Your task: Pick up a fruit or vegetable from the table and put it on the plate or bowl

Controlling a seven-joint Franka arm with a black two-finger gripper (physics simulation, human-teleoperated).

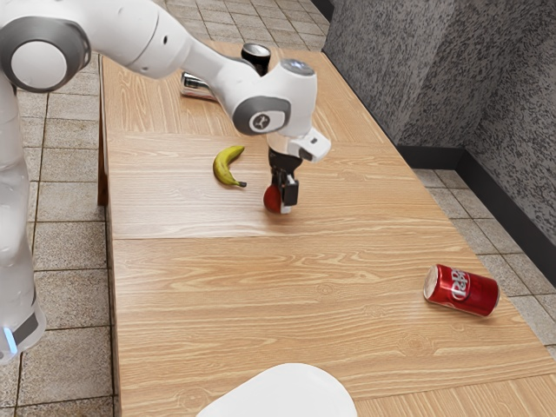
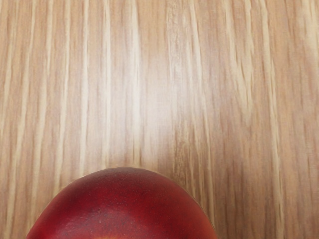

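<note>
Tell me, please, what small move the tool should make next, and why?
Probably a short straight lift, once the hold is sure: the tool is at the red fruit, low on the table, and the white plate lies apart from it, at the near end.

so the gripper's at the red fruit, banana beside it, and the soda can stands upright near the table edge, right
No: the soda can lies on its side, not upright, as the exterior view shows. The rest holds: the gripper is at the red fruit, with the banana beside it.
</note>
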